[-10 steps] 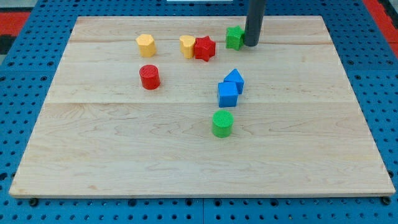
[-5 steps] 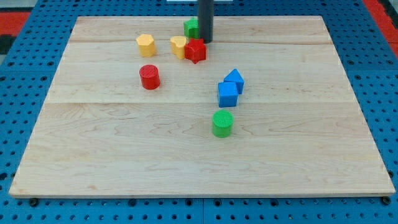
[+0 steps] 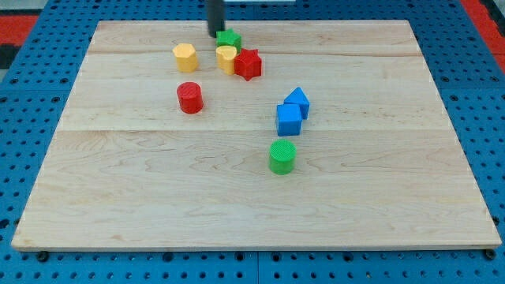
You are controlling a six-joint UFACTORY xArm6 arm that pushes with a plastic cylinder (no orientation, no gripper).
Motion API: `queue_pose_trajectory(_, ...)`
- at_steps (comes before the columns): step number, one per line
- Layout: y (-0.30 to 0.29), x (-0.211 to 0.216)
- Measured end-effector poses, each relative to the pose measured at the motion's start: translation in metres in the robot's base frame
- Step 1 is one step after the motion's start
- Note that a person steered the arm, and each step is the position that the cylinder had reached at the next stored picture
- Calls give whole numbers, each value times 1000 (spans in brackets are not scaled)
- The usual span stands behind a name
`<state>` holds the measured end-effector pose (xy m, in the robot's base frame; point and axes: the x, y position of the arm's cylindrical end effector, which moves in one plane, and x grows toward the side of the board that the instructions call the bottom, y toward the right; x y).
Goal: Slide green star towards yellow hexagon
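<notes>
The green star (image 3: 230, 39) lies near the view's top of the wooden board (image 3: 252, 197), touching the top of a yellow heart-like block (image 3: 226, 58). The yellow hexagon (image 3: 185, 57) lies to the left of that block, a short gap away from the star. My tip (image 3: 215, 32) is at the star's upper left edge, close to or touching it. The rod rises out of the view's top.
A red star (image 3: 248, 64) lies against the right side of the yellow heart-like block. A red cylinder (image 3: 189, 97) is below the hexagon. Two blue blocks (image 3: 292, 111) sit together right of centre, with a green cylinder (image 3: 282, 156) below them.
My tip has moved left along the board's top, from right of the green star to its left. The star slid left, nudging the red star and yellow block.
</notes>
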<state>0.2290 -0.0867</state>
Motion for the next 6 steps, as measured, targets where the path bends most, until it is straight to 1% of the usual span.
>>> queue_pose_trajectory(1, -34, 5)
queue_pose_trajectory(3, -31, -23)
queue_pose_trajectory(4, 4, -30)
queue_pose_trajectory(5, 61, -30)
queue_pose_trajectory(6, 98, -25)
